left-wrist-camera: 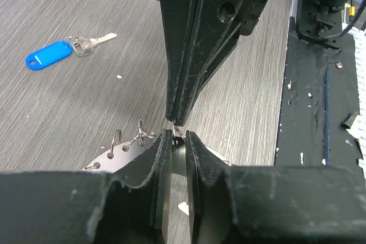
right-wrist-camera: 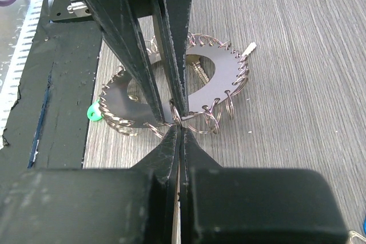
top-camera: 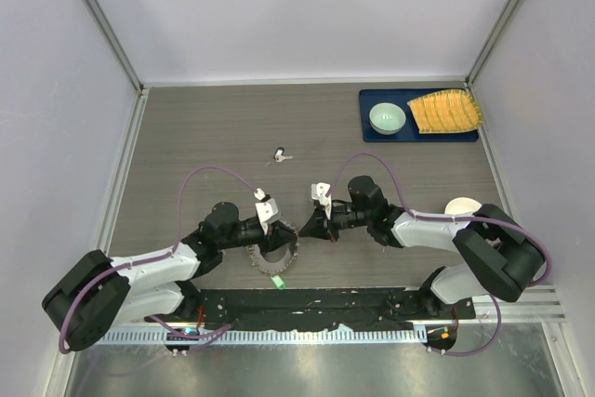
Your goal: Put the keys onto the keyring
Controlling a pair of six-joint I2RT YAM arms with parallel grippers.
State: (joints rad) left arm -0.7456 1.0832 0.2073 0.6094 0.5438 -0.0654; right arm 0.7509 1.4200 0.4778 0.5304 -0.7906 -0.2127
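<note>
The keyring (top-camera: pixel 275 256) is a flat grey ring plate with small wire rings all round its rim, lying near the table's front edge. It also shows in the right wrist view (right-wrist-camera: pixel 220 72) and the left wrist view (left-wrist-camera: pixel 117 161). My left gripper (top-camera: pixel 279 237) (left-wrist-camera: pixel 178 136) is closing on the plate's rim. My right gripper (top-camera: pixel 303 230) (right-wrist-camera: pixel 179 125) faces it tip to tip, shut on one small wire ring at the rim. The green key (top-camera: pixel 277 282) (right-wrist-camera: pixel 93 112) lies by the keyring's near edge. The blue key (left-wrist-camera: pixel 48 54) (top-camera: pixel 281 155) lies loose on the table farther back.
A dark blue tray (top-camera: pixel 372 99) at the back right holds a pale green bowl (top-camera: pixel 387 118) and a yellow ribbed thing (top-camera: pixel 446 111). A white round object (top-camera: pixel 462 205) sits beside the right arm. A black mat (top-camera: pixel 307 304) runs along the near edge.
</note>
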